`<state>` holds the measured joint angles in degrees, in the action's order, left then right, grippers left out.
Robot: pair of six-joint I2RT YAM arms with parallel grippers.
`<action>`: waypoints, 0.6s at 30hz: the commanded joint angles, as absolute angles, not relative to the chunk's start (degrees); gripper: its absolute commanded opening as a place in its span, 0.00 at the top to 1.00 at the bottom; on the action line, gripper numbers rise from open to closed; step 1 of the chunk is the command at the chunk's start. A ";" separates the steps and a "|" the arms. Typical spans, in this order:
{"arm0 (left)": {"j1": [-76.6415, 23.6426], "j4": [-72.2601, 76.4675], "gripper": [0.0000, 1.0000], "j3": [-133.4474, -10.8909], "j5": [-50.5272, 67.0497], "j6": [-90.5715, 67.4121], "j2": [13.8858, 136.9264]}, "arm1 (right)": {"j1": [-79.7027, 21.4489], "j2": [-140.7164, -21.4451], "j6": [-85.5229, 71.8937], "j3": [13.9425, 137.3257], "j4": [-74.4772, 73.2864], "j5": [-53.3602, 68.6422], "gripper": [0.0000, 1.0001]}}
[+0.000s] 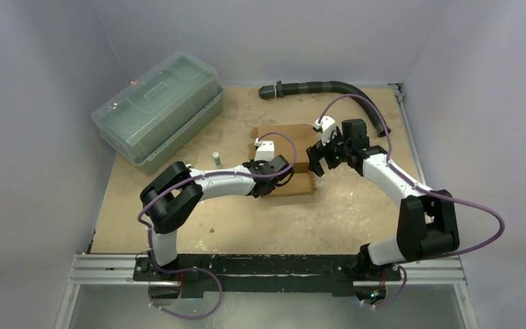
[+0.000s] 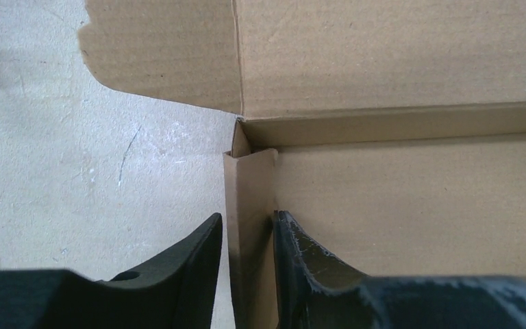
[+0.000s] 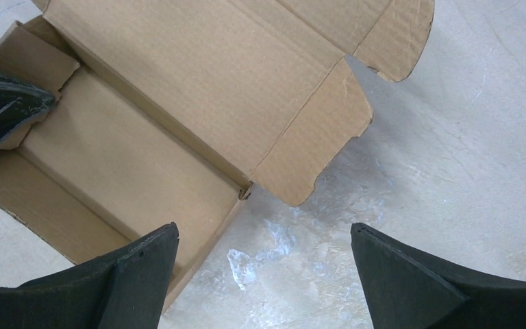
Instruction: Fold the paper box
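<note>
The plain brown cardboard paper box (image 1: 300, 184) lies open on the tan, scuffed table (image 1: 198, 219), between the two grippers. The left gripper (image 2: 246, 216) straddles the box's folded-up short end wall. One black finger (image 2: 178, 274) stands outside the wall over bare table, the other inside over the box floor. A thin sliver of gap shows between the outer finger and the wall, so the fingers are released, not pinching. Just ahead of the fingertips the long wall stands upright, and the lid panel lies flat beyond it.

The right gripper (image 3: 264, 226) is spread wide and grasps nothing. One finger hangs over the box's nearest corner, the other over bare table. Ahead of the gap between them lies a rounded lid flap.

Well beyond the left fingers sits a large clear greenish plastic bin (image 1: 157, 110); beyond the right fingers curves a black ribbed hose (image 1: 329, 88).
</note>
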<state>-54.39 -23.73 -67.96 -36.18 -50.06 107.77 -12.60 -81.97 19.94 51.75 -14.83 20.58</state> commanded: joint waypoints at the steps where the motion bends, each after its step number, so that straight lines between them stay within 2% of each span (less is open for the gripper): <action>1: -54.06 -24.49 0.66 -68.38 -35.14 -47.29 102.75 | -11.76 -80.10 21.92 53.96 -16.01 23.40 0.01; 6: -53.97 -22.14 0.58 -67.19 -31.66 -43.22 98.00 | -11.25 -79.55 22.56 54.05 -16.52 24.10 0.01; 10: -53.89 -16.21 0.44 -63.02 -28.80 -39.79 92.58 | -11.05 -79.28 22.65 53.97 -16.70 24.76 0.01; 18: -52.09 -13.93 0.41 -59.07 -25.40 -36.90 88.54 | -11.06 -78.67 22.85 53.88 -16.75 25.72 0.01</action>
